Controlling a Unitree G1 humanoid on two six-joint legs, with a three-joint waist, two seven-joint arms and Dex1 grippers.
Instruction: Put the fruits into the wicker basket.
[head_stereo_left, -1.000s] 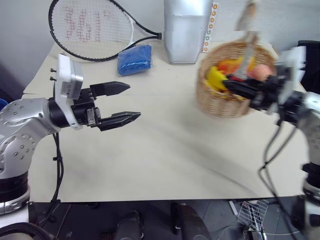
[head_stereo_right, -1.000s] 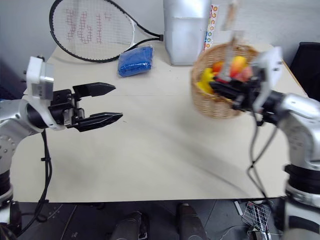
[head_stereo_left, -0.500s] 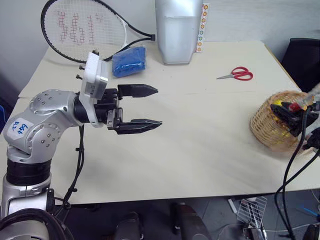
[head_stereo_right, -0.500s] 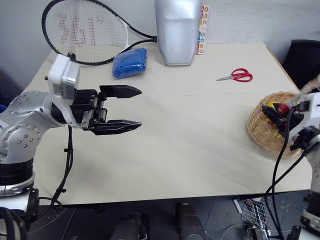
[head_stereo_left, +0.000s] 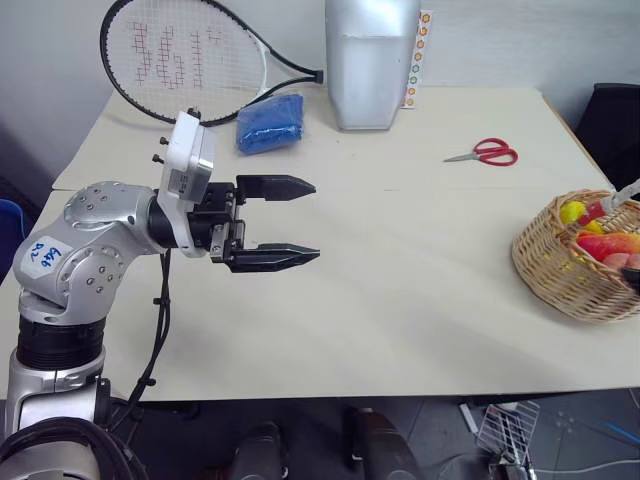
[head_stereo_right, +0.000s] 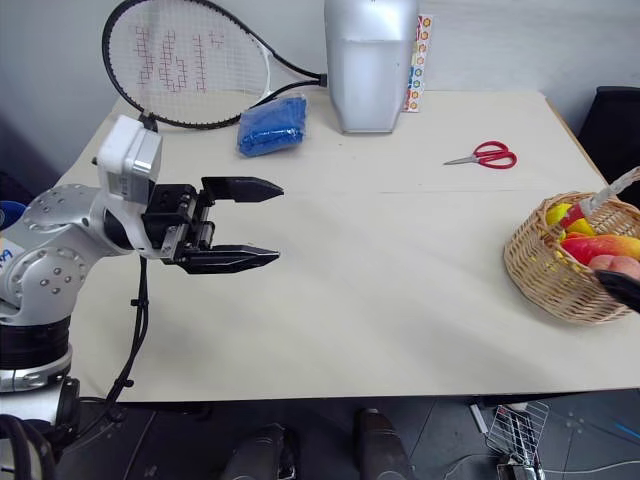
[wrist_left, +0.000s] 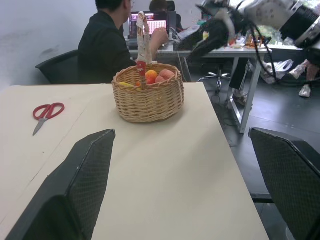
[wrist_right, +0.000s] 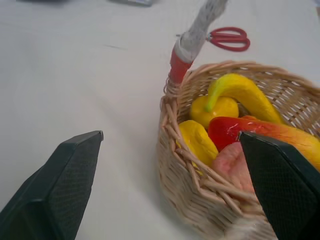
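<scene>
The wicker basket (head_stereo_left: 560, 280) stands on the table near its right edge, its cord-wrapped handle (wrist_right: 202, 20) upright. The fruits lie inside it: a yellow banana (wrist_right: 240, 92), a red-to-yellow mango (wrist_right: 270, 132), a pink peach (wrist_right: 232, 165) and small yellow ones (wrist_right: 215, 107). My right gripper (wrist_right: 170, 135) is open just short of the basket, touching nothing, with one black fingertip (head_stereo_right: 620, 290) beside the rim. My left gripper (head_stereo_left: 300, 222) hovers open and empty over the table's left half, pointing toward the basket (wrist_left: 147, 102).
Red-handled scissors (head_stereo_left: 483, 152) lie at the back right. A tennis racket (head_stereo_left: 185, 60), a blue cloth bundle (head_stereo_left: 270, 120) and a silver container (head_stereo_left: 372, 60) sit along the far edge. Past the table's right end a person (wrist_left: 107, 47) sits at a desk.
My right gripper carried the basket to the right, set it on the table, opened and drew back off the handle. The left gripper stayed open and barely shifted. The camera view moved.
</scene>
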